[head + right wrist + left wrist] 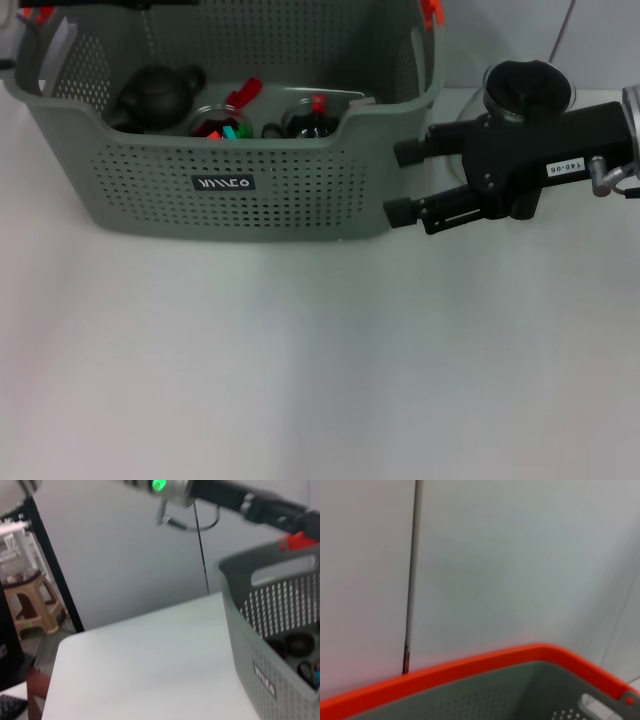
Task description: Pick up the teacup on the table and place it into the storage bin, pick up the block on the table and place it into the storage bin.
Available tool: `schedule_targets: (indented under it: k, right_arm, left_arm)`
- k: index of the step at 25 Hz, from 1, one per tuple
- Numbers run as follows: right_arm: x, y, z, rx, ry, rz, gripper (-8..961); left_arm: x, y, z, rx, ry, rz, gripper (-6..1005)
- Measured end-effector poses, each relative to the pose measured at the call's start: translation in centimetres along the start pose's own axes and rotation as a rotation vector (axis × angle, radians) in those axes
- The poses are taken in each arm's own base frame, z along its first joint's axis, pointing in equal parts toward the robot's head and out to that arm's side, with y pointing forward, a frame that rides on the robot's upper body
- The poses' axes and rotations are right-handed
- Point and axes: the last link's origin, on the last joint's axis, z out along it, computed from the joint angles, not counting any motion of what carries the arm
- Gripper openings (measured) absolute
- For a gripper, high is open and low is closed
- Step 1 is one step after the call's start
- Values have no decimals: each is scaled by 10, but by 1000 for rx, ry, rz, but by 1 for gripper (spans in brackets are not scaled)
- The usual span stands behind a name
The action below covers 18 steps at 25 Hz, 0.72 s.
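The storage bin stands at the back left of the white table; its wall also shows in the right wrist view and its orange-red clip in the left wrist view. Inside lie a black teapot, a glass teacup holding red and green block pieces, and a dark cup. My right gripper hovers just right of the bin, open and empty, fingers pointing at its wall. My left arm reaches over the bin's far rim; its fingers are hidden.
A faint clear curved shape sits behind the right gripper; I cannot tell what it is. White table spreads in front of the bin. A tan plastic stool stands on the floor beyond the table.
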Motion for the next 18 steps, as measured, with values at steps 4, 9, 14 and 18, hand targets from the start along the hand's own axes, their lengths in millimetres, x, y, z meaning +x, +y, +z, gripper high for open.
schedule_targets:
  k: [4, 9, 14, 18]
  right_arm:
    - [-6, 1, -1, -2, -55, -27, 927]
    - [-9, 1, 3, 3, -79, -61, 927]
    - [-10, 3, 7, -17, -48, -79, 927]
    - [-6, 7, 11, -49, 1, -94, 927]
  left_arm:
    - [-9, 19, -37, -27, 39, 23, 951]
    - [-22, 29, -69, -143, 95, -36, 950]
    - [-42, 35, -90, -282, 122, -77, 950]
    - [-61, 42, -98, -369, 129, -70, 950]
